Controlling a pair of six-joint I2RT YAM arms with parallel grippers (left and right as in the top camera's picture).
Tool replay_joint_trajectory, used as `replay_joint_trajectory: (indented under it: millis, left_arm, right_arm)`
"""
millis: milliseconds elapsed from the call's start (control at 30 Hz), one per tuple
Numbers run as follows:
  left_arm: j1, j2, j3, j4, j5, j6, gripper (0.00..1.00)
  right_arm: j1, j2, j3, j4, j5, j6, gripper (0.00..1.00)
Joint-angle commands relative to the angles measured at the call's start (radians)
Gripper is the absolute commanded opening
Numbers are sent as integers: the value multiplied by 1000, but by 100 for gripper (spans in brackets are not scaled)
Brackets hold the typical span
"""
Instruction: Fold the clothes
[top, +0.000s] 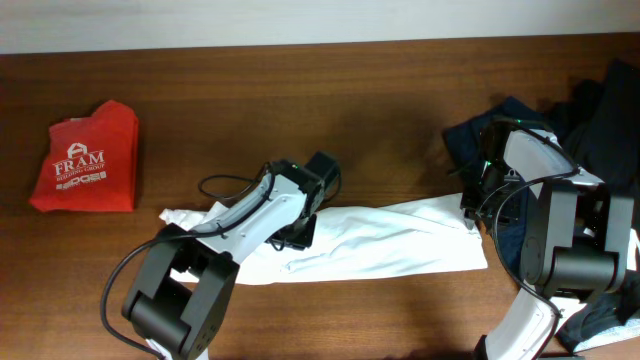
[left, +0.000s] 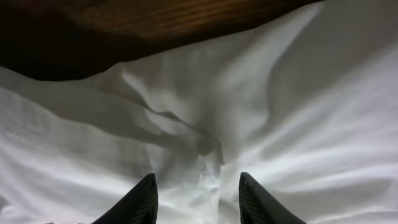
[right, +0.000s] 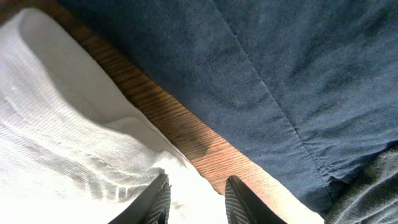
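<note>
Resting left claw (left: 198, 200) on the white T-shirt (top: 400, 238), stretched long across the near middle of the surface (top: 300, 100), jaws apart astride a crease. Holding right claw (right: 196, 200) at the shirt's right end, jaws apart over its edge, beside the navy garment (right: 280, 74), well apart from the red garment (top: 88, 160) far left.

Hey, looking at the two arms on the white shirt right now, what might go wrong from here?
The right gripper sits at the very edge of the white shirt, close to the navy garment; closing there might miss the hem or snag navy fabric. The left gripper straddles a wrinkled bunch, so a pinch there may lock creases into the fold.
</note>
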Motion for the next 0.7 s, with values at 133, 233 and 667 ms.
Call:
replay_joint_trajectory:
  millis: [133,233,667]
  left_arm:
    - [4,9,-55,27,4,-17,8]
    - [2,9,-21,-20,13,-17,0]
    - [-122,-42,82,-220,300,36,1]
  right_arm:
    - [-1,-11,-5,-11,20,8,33]
    - [-1,-11,-5,-11,20,8,33]
    - [-1,-11,-5,-7,19,8,34]
